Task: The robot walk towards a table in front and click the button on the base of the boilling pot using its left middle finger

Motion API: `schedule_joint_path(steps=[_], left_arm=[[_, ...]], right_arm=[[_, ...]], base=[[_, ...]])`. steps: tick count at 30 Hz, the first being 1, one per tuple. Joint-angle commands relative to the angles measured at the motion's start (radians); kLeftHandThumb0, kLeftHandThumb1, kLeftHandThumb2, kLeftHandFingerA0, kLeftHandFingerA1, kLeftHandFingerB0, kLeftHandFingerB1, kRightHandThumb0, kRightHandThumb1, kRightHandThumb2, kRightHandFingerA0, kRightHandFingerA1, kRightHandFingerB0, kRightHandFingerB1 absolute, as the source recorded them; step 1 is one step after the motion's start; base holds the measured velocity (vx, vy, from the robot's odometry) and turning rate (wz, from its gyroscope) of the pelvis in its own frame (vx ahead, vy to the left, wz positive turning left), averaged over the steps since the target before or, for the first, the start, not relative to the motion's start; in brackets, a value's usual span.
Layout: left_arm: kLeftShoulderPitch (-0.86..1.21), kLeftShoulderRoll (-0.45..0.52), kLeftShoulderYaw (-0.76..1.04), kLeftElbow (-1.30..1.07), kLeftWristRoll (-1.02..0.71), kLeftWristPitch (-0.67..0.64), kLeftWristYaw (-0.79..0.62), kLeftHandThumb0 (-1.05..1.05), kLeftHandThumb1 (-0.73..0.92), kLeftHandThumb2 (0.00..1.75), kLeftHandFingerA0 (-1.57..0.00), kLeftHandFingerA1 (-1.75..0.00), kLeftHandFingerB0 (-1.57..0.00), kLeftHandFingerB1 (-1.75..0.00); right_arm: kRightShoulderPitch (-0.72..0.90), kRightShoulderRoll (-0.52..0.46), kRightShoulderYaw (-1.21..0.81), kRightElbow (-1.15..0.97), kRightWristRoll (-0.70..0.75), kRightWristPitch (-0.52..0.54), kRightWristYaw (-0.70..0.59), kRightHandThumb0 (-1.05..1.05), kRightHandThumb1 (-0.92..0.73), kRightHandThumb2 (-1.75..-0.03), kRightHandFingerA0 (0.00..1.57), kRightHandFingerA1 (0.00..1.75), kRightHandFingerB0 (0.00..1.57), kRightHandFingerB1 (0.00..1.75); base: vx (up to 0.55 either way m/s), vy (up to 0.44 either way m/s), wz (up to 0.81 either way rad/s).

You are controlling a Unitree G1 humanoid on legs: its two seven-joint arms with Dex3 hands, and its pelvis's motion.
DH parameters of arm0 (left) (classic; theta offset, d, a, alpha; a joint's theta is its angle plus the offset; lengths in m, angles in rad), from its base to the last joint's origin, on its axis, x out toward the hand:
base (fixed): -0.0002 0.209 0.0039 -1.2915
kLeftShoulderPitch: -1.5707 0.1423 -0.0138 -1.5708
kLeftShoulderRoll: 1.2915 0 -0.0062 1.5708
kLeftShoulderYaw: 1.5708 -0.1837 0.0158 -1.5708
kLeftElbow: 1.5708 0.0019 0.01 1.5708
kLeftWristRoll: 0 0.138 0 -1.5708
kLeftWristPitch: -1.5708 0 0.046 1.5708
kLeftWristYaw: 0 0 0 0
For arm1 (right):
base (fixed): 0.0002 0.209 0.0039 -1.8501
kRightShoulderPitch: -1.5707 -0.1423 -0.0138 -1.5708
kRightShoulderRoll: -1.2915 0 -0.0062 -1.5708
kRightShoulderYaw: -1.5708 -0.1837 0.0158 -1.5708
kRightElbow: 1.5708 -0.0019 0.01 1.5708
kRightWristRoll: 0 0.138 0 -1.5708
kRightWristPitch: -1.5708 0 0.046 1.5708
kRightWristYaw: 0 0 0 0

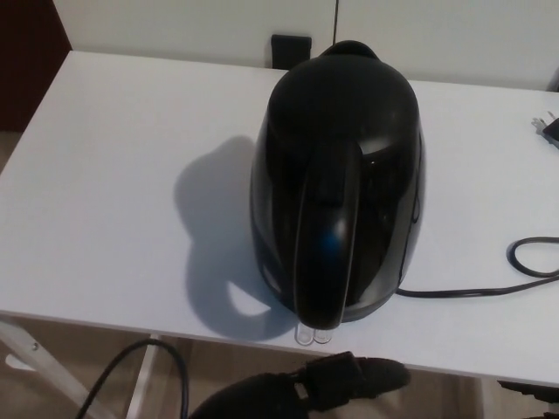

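Your left hand (345, 382) enters from the bottom edge of the head view, its dark forearm running in from the lower left and the hand stretched out to the right, lying low and roughly level along the near edge of the table (105, 218). It sits below and in front of the table edge, with its tip reaching past the point under the kettle's handle. Only a black silhouette shows, so you cannot tell whether the fingers are spread or drawn together; nothing is seen held in it. A thin black cable (144, 371) loops up beside the forearm at the lower left.

The boiling pot (336, 175), a glossy black kettle, stands upright on the white table, right of centre, with its handle (325, 240) pointing towards you. The button (312, 335), a small clear tab, juts from the base directly beneath the handle, at the table's near edge. The hand lies just beside and below this tab; contact cannot be confirmed.

A black power cord (489, 288) runs from the kettle base to the right and curls into a loop. Its plug (548, 129) rests near the right edge.

Your right hand shows only its dark tip, at the bottom-right corner.
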Motion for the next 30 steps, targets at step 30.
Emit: schedule_joint_path(steps=[30], left_arm=[[-0.092,0.032,-0.046,0.256,0.294,0.006,0.272,-0.87,0.67,1.06,-0.33,-0.48,-0.21,-0.41]], right_arm=[[-0.008,-0.012,0.005,-0.011,-0.017,0.039,-0.020,-0.38,-0.47,-0.71,0.56,0.53,0.35,0.44]], base=[[0.00,0.000,0.00]])
